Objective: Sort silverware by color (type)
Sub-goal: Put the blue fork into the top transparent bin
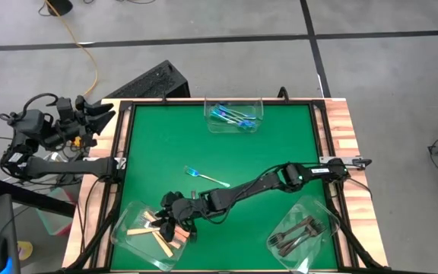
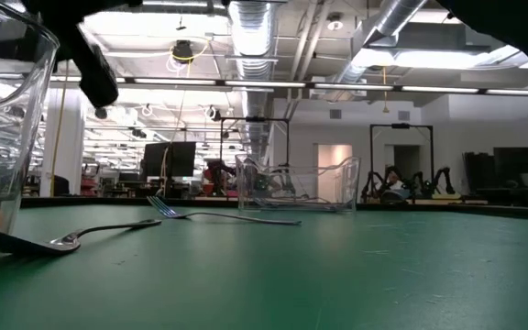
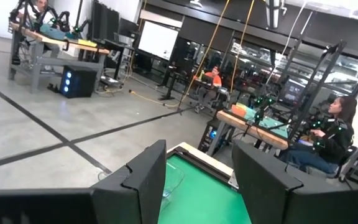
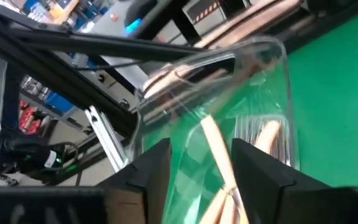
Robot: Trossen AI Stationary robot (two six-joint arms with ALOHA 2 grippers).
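Tan-handled forks (image 4: pixel 219 155) lie in the clear tub (image 4: pixel 272 56) directly under my right hand (image 4: pixel 201 168), whose fingers are partly open with a fork between them; only the right wrist view shows this closely. From above I also see one blue-handled fork (image 1: pixel 206 177) alone on the green counter (image 1: pixel 280 148), apart from this hand. My left hand (image 3: pixel 197 180) waits spread beyond the counter's left edge.

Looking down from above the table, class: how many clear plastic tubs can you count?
3. One tub at the far edge holds blue-handled forks; one at the near left holds tan-handled forks; one at the near right holds dark forks.
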